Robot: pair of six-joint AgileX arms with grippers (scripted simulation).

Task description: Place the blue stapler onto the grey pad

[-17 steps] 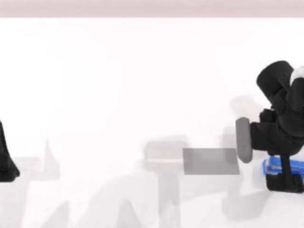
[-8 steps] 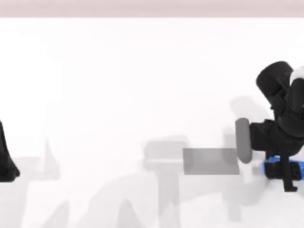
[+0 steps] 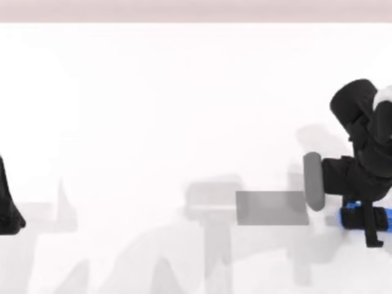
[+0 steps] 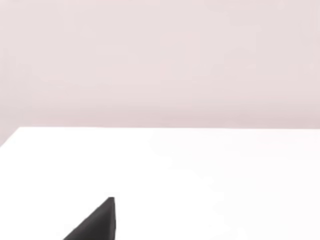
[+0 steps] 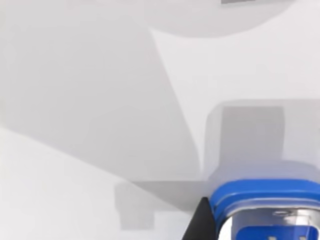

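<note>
Two arms at a white table (image 3: pixel 153 110), right gripper (image 3: pixel 367 228) lower right, fingers closed around the blue stapler (image 3: pixel 350 216), just right of the grey pad (image 3: pixel 272 207), left arm (image 3: pixel 8 202) parked at left edge.

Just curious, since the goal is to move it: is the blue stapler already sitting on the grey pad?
No. In the top view the blue stapler lies to the right of the grey pad, under the right end effector, with bare table between them.

I am observing a white tabletop (image 3: pixel 153 110) lying under soft grey shadows, with a pale pinkish wall (image 3: pixel 196 9) running along its far edge.
</note>
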